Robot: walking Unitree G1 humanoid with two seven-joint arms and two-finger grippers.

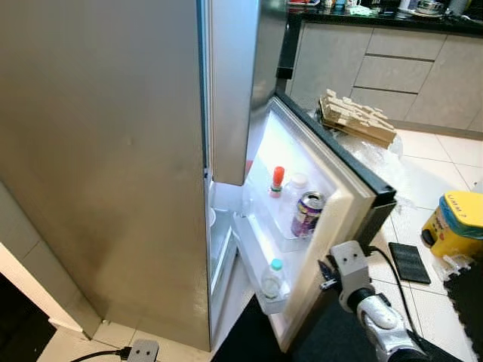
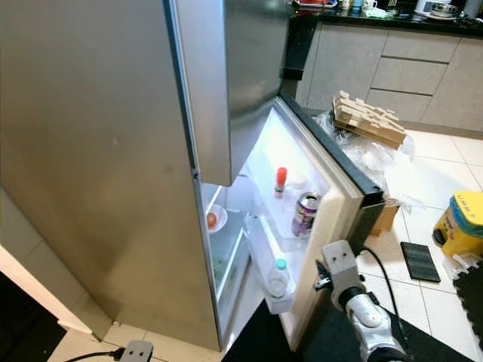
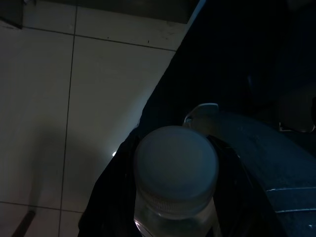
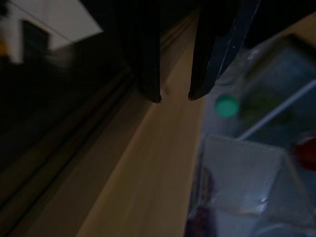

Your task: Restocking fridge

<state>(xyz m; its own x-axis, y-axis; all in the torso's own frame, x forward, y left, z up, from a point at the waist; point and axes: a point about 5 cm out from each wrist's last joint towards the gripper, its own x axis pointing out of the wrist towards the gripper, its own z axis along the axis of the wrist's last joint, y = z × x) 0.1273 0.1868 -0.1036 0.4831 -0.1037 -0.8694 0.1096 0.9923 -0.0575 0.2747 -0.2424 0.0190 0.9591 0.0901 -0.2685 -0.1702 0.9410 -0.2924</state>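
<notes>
door shelf: can, red-capped bottle | floor: yellow tub

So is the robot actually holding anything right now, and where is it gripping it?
The left gripper holds a clear bottle around its neck, below the cap. The right gripper holds nothing, resting against the fridge door's edge.

Home kitchen: open fridge, cabinets, tiled floor.
</notes>
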